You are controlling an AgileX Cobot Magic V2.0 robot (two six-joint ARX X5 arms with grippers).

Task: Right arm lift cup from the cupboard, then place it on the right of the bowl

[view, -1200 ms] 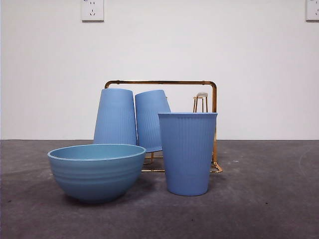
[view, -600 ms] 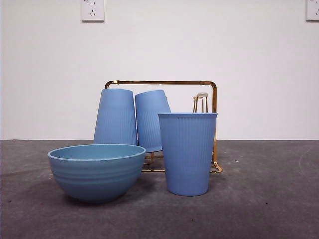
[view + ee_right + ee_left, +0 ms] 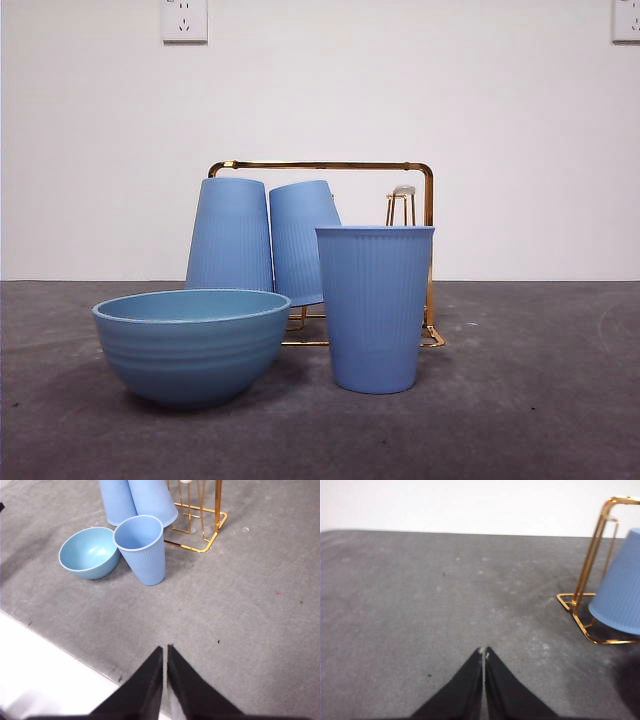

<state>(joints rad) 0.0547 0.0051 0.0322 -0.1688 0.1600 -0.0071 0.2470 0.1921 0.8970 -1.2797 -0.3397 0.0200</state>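
Note:
A light-blue ribbed cup (image 3: 375,308) stands upright on the table just right of the wide blue bowl (image 3: 190,343). Both also show in the right wrist view, the cup (image 3: 142,549) beside the bowl (image 3: 89,552). Behind them stands the gold wire cupboard (image 3: 428,205) with two more cups (image 3: 229,235) hung upside down on it. My right gripper (image 3: 165,652) is shut and empty, well back from the cup, near the table's edge. My left gripper (image 3: 483,653) is shut and empty over bare table, off to the side of the cupboard (image 3: 587,577).
A white wall with two sockets (image 3: 184,19) is behind the grey table (image 3: 540,400). One peg (image 3: 402,203) of the cupboard stands bare. A white strip (image 3: 45,675) borders the table's edge in the right wrist view.

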